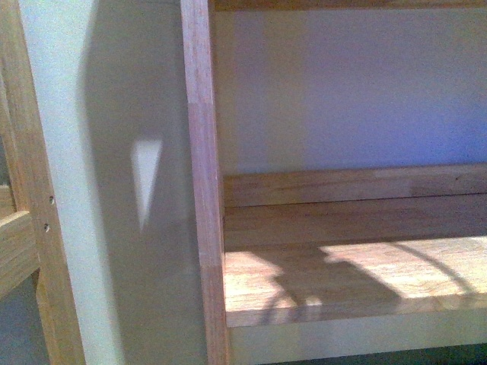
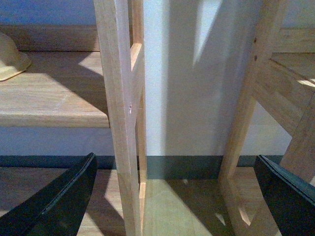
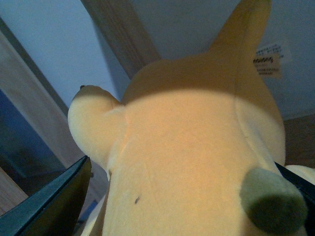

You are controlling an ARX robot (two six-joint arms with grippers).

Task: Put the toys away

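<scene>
In the right wrist view my right gripper [image 3: 182, 206] is open around the yellow-orange plush toy [image 3: 187, 147], which fills most of that view. Its pointed ear [image 3: 246, 24] sticks up, with a white label beside it. In the left wrist view my left gripper [image 2: 177, 196] is open and empty, its dark fingers [image 2: 59, 201] spread wide in front of two wooden uprights. Neither gripper nor the toy shows in the front view, which looks at a bare wooden shelf board [image 1: 350, 266].
A wooden shelf post [image 1: 204, 182] stands close in the front view, with a second frame [image 1: 30, 228] at the far left and a pale wall between. In the left wrist view a pale rounded object [image 2: 11, 56] lies on a shelf [image 2: 59, 98].
</scene>
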